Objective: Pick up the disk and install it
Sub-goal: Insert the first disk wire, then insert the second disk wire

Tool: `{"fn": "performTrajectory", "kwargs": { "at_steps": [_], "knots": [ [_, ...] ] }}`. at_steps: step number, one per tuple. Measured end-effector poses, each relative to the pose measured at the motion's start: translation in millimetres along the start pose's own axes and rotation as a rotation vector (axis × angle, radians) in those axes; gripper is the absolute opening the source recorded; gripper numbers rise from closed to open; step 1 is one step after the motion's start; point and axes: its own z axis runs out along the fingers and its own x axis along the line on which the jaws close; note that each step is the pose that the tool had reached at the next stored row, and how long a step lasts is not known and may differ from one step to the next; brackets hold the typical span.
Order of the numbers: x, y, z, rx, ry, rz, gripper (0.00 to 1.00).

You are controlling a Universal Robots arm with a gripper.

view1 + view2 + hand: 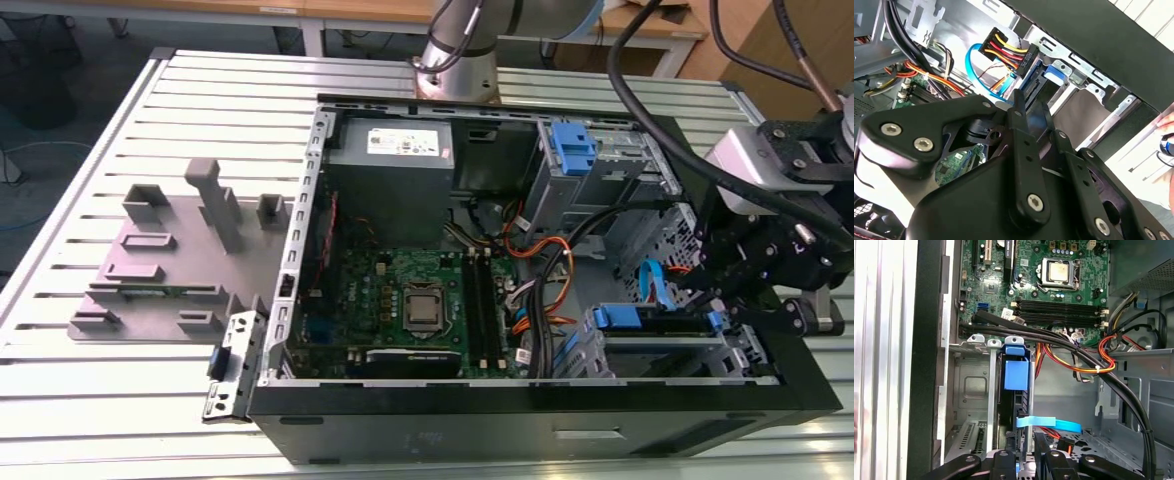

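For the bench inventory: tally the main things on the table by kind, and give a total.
Computer case: 1
Motherboard: 1
Grey metal box with white sticker: 1
Disk: 1
Upright blue latch: 1
Grey fixture: 1
Gripper: 1
Total: 7

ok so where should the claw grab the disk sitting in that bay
Pinch the disk across its two broad faces, near the end away from its blue rail tab, coming in through the open side of the case. It stands on edge in the metal bay, so mainly that thin edge is exposed; keep off the blue cable.
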Motion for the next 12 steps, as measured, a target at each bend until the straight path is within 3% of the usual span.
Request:
{"fn": "performTrajectory", "kwargs": {
  "at_steps": [12],
  "knots": [
    [-0.5, 0.1, -2.8, -0.0001, 0.0022, 0.000, 0.29]
  ]
}}
